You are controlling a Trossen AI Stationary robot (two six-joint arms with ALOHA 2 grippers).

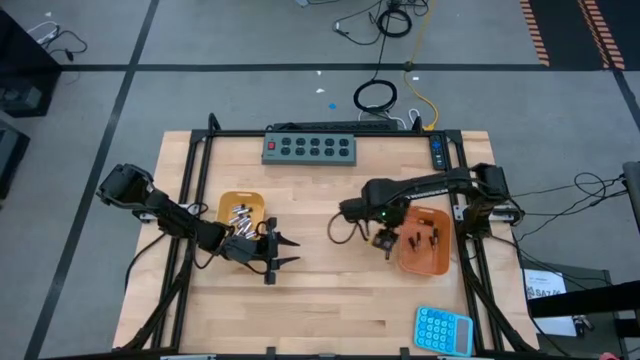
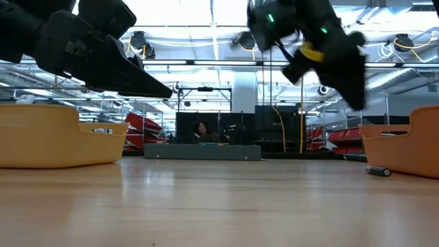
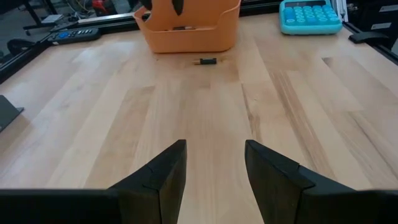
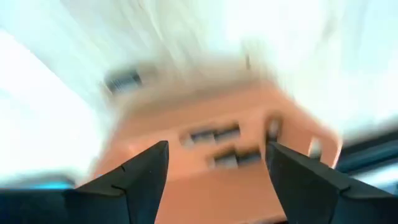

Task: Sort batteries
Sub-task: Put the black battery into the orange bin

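Two orange trays sit on the wooden counter (image 1: pixel 330 300): the left tray (image 1: pixel 242 207), toward the counter's left edge, holds a cluster of shiny silver batteries (image 1: pixel 240 214); the right tray (image 1: pixel 424 262), near the right edge, holds a few small dark batteries (image 1: pixel 434 237); one more dark battery (image 3: pixel 206 61) lies loose on the bare wood just beside the right tray's wall on the side facing the counter's middle — the low view shows it too, lying flat next to that tray; the left gripper (image 1: pixel 283 252) hangs over the counter just beside the left tray, toward the front edge, pointing across at the right side; its jaws are spread wide and hold nothing, with plain wood showing between the two dark fingers (image 3: pixel 163 174) in the left wrist view; the right gripper (image 1: pixel 384 240) hovers at the inner edge of the right tray, above the counter and not touching it; its jaws are also wide apart and empty, and the right wrist view looks between them onto the tray with dark batteries inside, though that view is smeared and shows little detail; a grey power strip (image 1: pixel 310 148) lies along the back edge of the counter, and a light blue calculator (image 1: pixel 443 329) sits near the front right corner — well apart from both arms
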